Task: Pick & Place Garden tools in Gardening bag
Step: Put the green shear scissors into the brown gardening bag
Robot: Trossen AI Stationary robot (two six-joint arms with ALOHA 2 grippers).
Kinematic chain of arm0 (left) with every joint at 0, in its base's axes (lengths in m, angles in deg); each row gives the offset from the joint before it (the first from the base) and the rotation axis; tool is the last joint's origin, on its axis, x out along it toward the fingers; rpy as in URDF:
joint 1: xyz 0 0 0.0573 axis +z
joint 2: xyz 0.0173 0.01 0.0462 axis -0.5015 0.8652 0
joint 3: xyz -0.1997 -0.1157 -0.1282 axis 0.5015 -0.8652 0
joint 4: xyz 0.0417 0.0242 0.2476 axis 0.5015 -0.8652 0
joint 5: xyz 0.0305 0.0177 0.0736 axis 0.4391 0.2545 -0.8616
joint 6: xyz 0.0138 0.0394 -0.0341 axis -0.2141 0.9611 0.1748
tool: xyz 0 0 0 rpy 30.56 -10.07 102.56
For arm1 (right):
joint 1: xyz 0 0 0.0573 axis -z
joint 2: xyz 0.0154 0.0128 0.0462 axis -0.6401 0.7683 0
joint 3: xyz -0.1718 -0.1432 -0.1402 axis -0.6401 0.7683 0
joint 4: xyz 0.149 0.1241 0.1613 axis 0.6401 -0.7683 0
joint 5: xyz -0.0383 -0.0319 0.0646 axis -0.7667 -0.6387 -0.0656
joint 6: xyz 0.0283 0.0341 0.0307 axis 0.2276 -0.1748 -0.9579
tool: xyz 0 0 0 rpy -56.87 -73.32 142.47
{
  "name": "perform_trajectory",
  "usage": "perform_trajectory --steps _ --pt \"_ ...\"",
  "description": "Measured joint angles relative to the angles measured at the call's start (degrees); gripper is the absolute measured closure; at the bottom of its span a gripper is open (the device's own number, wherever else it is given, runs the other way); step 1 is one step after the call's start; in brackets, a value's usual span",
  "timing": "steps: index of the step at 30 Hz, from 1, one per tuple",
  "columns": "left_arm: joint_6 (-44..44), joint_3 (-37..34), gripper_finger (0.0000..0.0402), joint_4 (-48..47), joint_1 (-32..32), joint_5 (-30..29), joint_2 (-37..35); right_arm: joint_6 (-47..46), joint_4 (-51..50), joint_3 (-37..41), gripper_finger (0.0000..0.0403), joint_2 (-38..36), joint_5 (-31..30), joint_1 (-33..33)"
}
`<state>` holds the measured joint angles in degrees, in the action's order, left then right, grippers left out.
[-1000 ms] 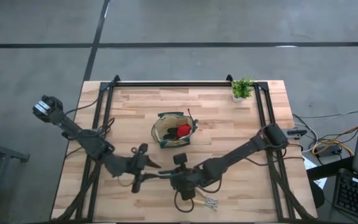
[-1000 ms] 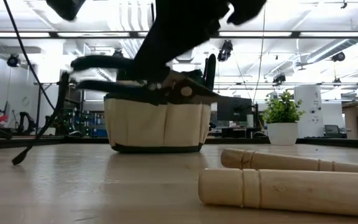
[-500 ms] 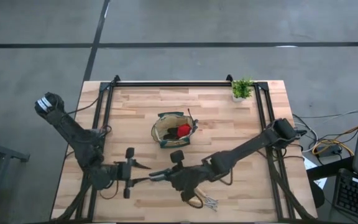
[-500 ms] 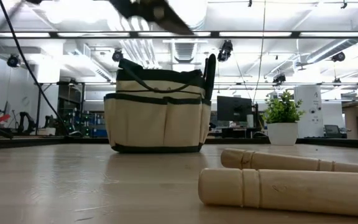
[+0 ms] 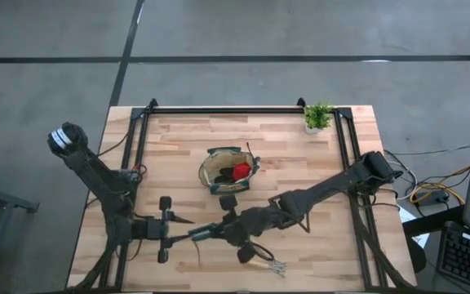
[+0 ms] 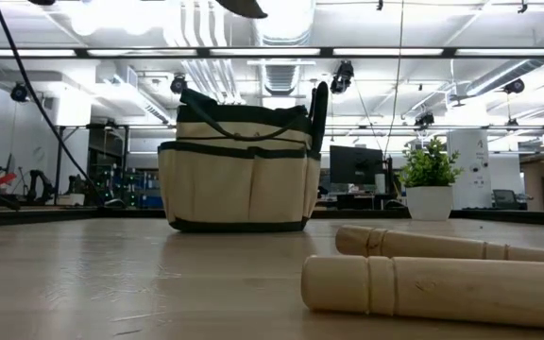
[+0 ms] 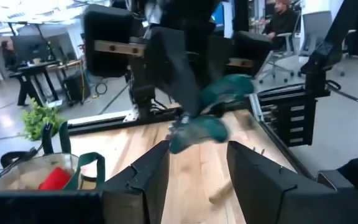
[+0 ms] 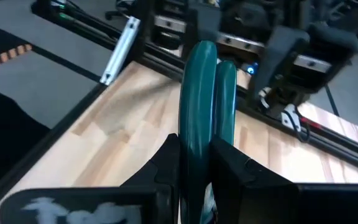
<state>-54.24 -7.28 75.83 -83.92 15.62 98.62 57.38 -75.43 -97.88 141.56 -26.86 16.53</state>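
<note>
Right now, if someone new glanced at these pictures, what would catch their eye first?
Most striking is the right gripper, shut on teal-handled pruning shears held above the table's front middle, facing the open left gripper close by. Behind them, mid-table, stands the tan gardening bag with a red item inside. Two wooden-handled tools lie on the table's near edge, and a small potted plant sits at the far right corner.

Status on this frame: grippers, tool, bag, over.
Right gripper shut on teal-handled pruning shears, lifted. Left gripper open, empty. Tan canvas bag unobstructed.
</note>
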Motion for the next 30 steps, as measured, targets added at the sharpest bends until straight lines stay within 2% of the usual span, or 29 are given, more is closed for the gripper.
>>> perform_trajectory --steps 3,19,22,27,30 --pt "0.8 -1.1 0.0236 3.3 0.1 2.0 0.6 -1.3 1.5 0.0 0.0353 0.1 0.1 0.9" --pt "4.1 -1.1 0.0238 10.5 2.8 2.6 1.4 -2.4 5.4 0.0 0.0351 1.9 1.7 2.1" --pt "3.8 -1.1 0.0255 10.5 2.7 2.6 1.4 -2.5 5.6 0.0 0.035 1.9 1.7 2.3" --pt "3.9 -1.1 0.0315 10.6 3.0 2.1 1.4 -2.4 6.2 0.0 0.0349 1.9 1.6 2.5" --pt "3.8 -1.1 0.0321 10.8 3.0 1.7 1.3 -2.3 6.3 0.0 0.0349 1.9 1.5 2.7"
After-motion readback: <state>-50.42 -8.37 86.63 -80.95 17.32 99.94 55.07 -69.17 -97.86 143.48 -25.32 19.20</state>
